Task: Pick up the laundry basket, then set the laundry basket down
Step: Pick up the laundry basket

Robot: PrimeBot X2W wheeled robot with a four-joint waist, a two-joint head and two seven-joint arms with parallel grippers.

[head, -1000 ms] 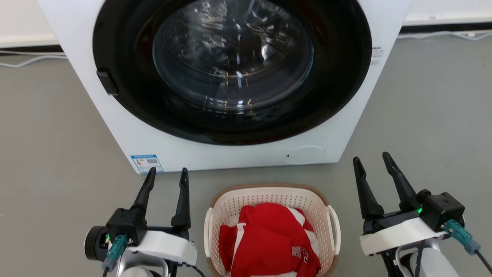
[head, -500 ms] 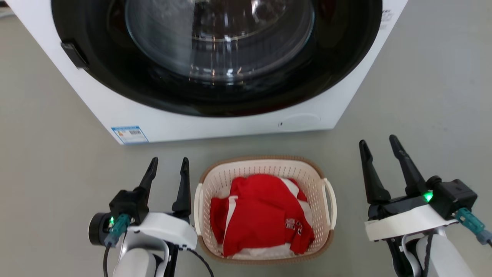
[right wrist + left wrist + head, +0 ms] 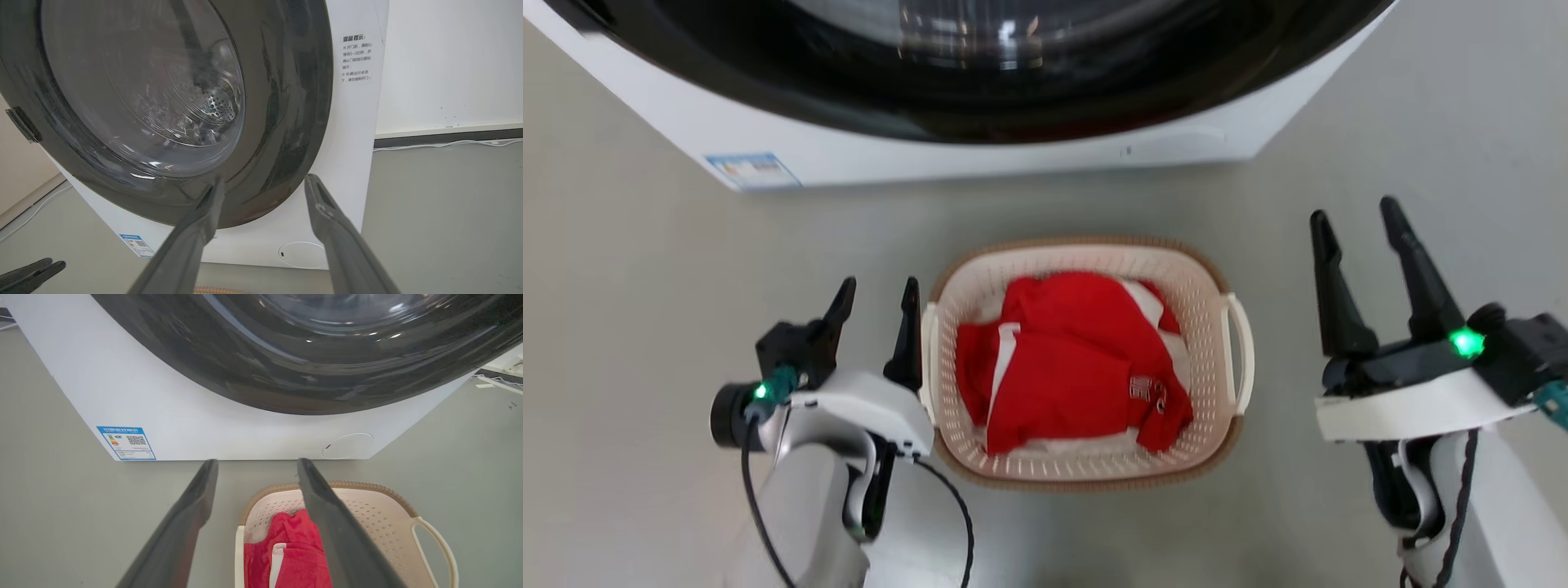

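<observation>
The laundry basket [image 3: 1094,249] stands on the grey floor in front of the washing machine, cream and perforated, with a tan rim and a red-and-white garment [image 3: 1070,359] inside. My left gripper [image 3: 878,290] is open near the basket's left loop handle [image 3: 929,351]; its inner finger is still well above it. In the left wrist view that gripper [image 3: 257,462] stands over the left edge of the basket [image 3: 367,506]. My right gripper [image 3: 1354,214] is open and well clear of the right handle [image 3: 1241,351]. In the right wrist view it [image 3: 265,181] points at the machine door.
The white washing machine [image 3: 980,155], its dark round door [image 3: 163,102] shut, stands close behind the basket. Open grey floor lies to either side. A white cable [image 3: 449,143] runs along the wall base at the right.
The head camera has tilted down, so the whole picture has shifted and the basket sits higher in it. My left gripper has come closer to the basket's left handle. Both grippers stay open.
</observation>
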